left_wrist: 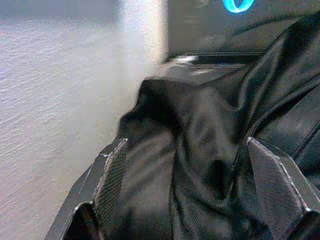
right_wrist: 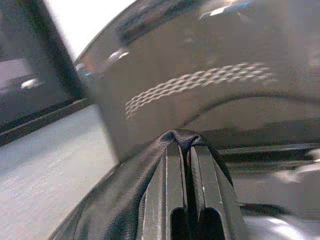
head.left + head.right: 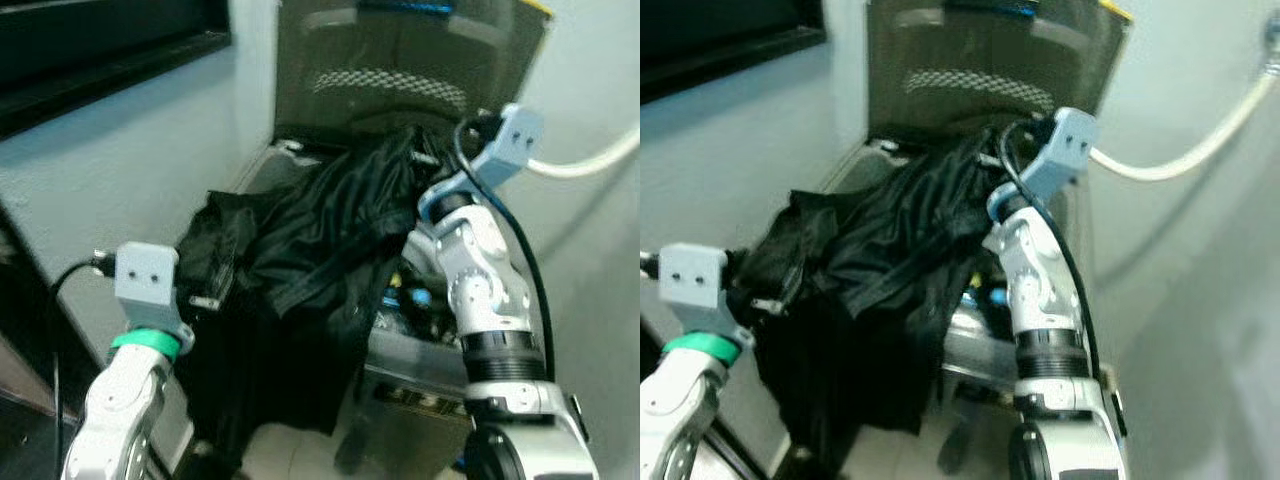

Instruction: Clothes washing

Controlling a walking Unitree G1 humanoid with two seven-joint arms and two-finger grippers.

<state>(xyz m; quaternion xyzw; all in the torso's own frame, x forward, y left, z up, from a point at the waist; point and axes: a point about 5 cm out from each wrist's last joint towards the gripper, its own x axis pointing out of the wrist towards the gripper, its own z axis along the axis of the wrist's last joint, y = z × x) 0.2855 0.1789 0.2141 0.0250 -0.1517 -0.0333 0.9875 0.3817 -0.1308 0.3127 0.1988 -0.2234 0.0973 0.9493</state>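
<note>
We saw a black jacket heaped over the open top of the washing machine, one side hanging down the machine's front. The right gripper, above the machine near its raised lid, was clenched on a fold of the jacket. The left gripper stood spread against the jacket at the machine's edge nearest the wall

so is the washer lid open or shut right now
Open. The lid stands raised behind the machine's top, and the black garment hangs over its front edge, pinched by the right gripper.
</note>
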